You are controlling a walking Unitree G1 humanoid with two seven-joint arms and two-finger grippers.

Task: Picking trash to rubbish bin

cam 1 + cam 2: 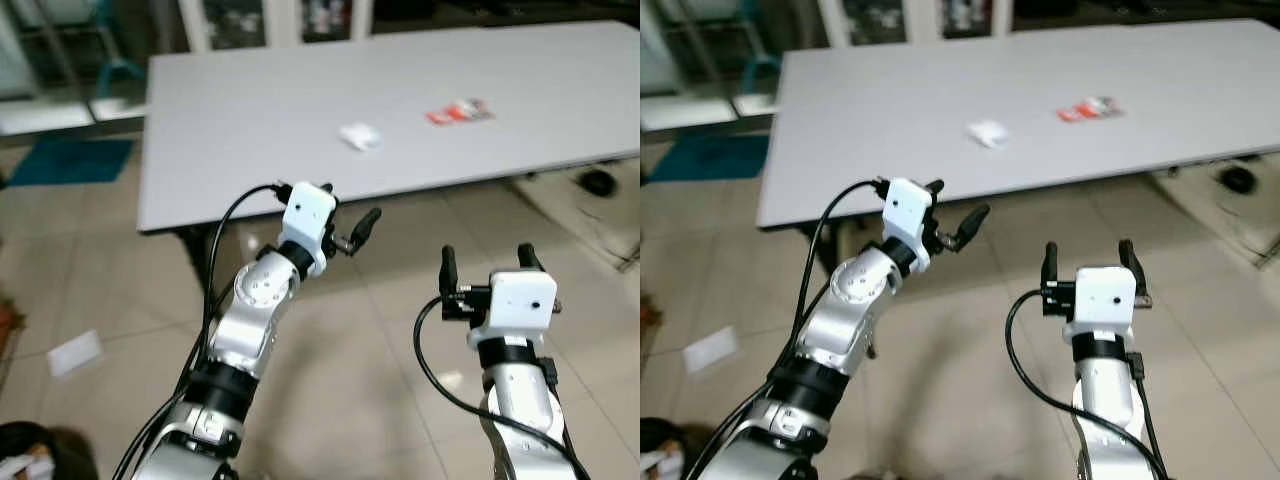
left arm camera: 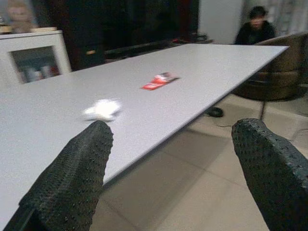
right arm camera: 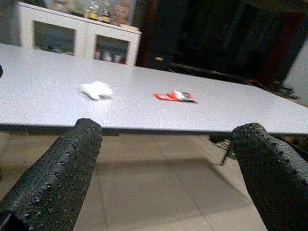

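1. Your left gripper [image 1: 350, 228] has its fingers spread apart and holding nothing; it is raised just short of the near edge of the tabletop [image 1: 250, 130], aimed across it.
2. Your right gripper [image 1: 486, 263] is likewise released, its two fingers parted and empty, held up over the floor in front of the tabletop's near edge.
3. The trash is untouched. A crumpled white wad [image 1: 360, 136] lies on the tabletop, not far in from the near edge and about midway along it. A red wrapper [image 1: 460, 112] lies farther in and toward the right, well apart from the wad.
4. Both wrist views look over the near edge at the same two pieces, so both arms face them, but neither is over the tabletop yet.
5. A white scrap of paper [image 1: 74, 352] lies on the floor tiles to your left; it may count as trash too.
6. By my reading nothing has been picked up or binned: every grasp and the carry to the bin remain.
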